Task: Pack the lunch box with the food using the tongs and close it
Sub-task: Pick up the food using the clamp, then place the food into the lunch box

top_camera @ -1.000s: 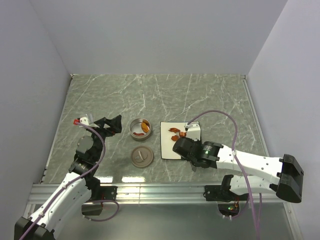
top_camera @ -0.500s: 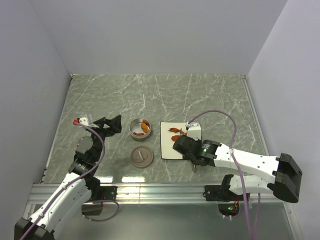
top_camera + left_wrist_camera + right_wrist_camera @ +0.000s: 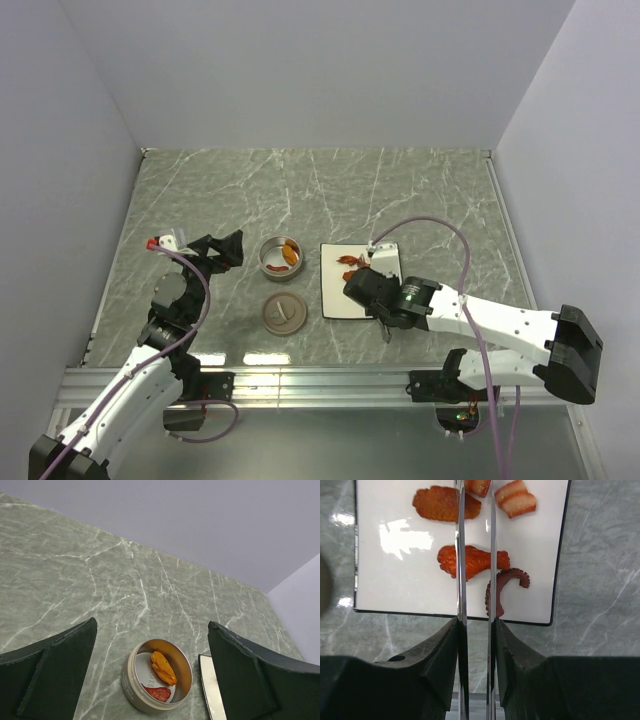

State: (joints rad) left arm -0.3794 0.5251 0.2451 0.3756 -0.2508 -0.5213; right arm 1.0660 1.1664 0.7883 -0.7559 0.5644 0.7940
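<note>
The lunch box point(image 3: 281, 257) point(image 3: 131, 680), a round silver tin, stands open with an orange piece point(image 3: 163, 668) and a red piece point(image 3: 159, 693) of food inside. Its lid point(image 3: 283, 313) lies flat just in front of it. More food point(image 3: 350, 262) point(image 3: 472, 561) lies on the white plate. My right gripper point(image 3: 370, 288) point(image 3: 476, 630) is shut on the tongs point(image 3: 461, 555), whose two thin arms reach over the plate on either side of an orange-red piece; their tips are cut off at the top edge. My left gripper point(image 3: 225, 247) point(image 3: 151, 630) hangs open, left of the tin.
The white square plate point(image 3: 335, 300) point(image 3: 395, 580) with a black rim sits right of the tin. On it lie a curled dark tentacle point(image 3: 502, 587), a brown cutlet point(image 3: 437, 504) and striped bacon pieces point(image 3: 516, 497). Walls close the table's left, back and right sides.
My right gripper's fingers have squeezed the tongs narrower, and the arm has edged slightly left over the plate. The left arm has not moved.
</note>
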